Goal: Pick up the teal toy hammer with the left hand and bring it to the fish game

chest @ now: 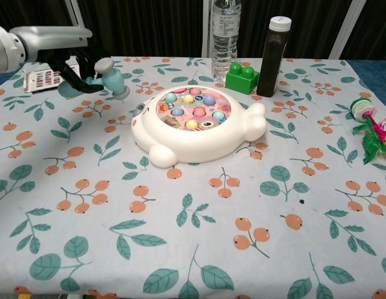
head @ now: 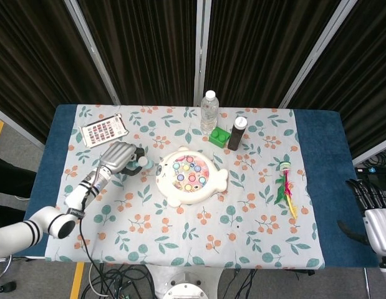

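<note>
Holding the teal toy hammer (chest: pixel 107 76) off to the left of the fish game (chest: pixel 199 124), the left hand (head: pixel 118 157) has its fingers wrapped round the handle, head end pointing toward the game. In the chest view the hammer looks lifted clear of the bench (chest: pixel 180 237), near the game's rim but not touching it; the exact height is hard to tell from above.

Step in hand, as I read it: pick-up done, carry to the game done, hammer now being carried away leftward. The next move calls for lowering the hammer to the table left of the game, wrist steady, grip kept firm so the handle does not twist.

Right hand (head: pixel 373 205) sits at the far right edge beyond the bench, nothing in it, fingers look loosely apart.

Around: water bottle (chest: pixel 226 31), dark bottle (chest: pixel 269 56) and green block (chest: pixel 242 77) behind the game, card of coloured dots (head: pixel 105 130) at back left, feathered toy (chest: pixel 370 131) on the right.
</note>
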Controlling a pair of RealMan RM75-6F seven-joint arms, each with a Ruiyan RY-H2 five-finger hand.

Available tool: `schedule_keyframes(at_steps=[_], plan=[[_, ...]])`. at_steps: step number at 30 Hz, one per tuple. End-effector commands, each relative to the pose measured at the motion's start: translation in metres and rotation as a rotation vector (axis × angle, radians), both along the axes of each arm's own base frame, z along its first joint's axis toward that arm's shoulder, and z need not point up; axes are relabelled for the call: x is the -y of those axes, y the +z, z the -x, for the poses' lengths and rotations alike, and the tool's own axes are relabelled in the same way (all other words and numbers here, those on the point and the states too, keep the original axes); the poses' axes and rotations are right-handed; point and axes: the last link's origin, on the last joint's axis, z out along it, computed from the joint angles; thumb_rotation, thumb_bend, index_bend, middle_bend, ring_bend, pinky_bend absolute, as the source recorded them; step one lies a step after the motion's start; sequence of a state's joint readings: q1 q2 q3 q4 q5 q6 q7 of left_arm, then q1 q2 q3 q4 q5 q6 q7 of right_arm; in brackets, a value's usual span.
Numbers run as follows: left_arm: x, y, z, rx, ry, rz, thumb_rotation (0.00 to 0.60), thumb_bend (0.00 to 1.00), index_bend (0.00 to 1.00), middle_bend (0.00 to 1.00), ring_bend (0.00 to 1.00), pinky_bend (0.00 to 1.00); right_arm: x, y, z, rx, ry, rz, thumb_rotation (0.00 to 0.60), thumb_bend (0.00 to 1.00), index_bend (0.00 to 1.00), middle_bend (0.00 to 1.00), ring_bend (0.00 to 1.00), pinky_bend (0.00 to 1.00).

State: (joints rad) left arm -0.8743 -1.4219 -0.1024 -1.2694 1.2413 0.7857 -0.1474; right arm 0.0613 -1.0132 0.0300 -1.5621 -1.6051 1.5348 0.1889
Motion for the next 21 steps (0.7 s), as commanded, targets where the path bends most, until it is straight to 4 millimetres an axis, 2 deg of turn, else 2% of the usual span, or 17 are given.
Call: schedule_keyframes(at_steps=[1, 6, 9, 15, 21], plan=[[0.005, -0.013, 0.02, -0.016, 0.025, 0.004, 0.6, 0.6, 0.6, 0.59, 0.45, 0.41, 0.0, 0.0, -0.001, -0.001, 0.001, -0.001, 0.6, 0.14, 0.0, 0.09, 0.0, 0.0], [0.005, -0.019, 0.033, -0.05, 0.028, 0.0, 0.6, 0.51, 0.57, 0.56, 0.42, 0.39, 0.0, 0.0, -0.002, -0.002, -0.004, 0.0, 0.6, 0.14, 0.0, 0.09, 0.0, 0.0], [0.005, -0.023, 0.037, -0.072, 0.03, 0.006, 0.6, 0.49, 0.56, 0.54, 0.4, 0.38, -0.001, -0.001, -0.002, -0.001, -0.006, 0.0, 0.6, 0.14, 0.0, 0.09, 0.0, 0.0], [0.007, -0.025, 0.041, -0.096, 0.026, 0.003, 0.6, 0.43, 0.52, 0.5, 0.36, 0.37, -0.002, -0.001, -0.002, -0.001, -0.009, 0.001, 0.6, 0.14, 0.0, 0.09, 0.0, 0.0], [0.009, -0.026, 0.043, -0.116, 0.031, 0.013, 0.6, 0.41, 0.47, 0.46, 0.33, 0.37, -0.003, -0.001, -0.002, -0.001, -0.009, 0.001, 0.6, 0.14, 0.0, 0.09, 0.0, 0.0]])
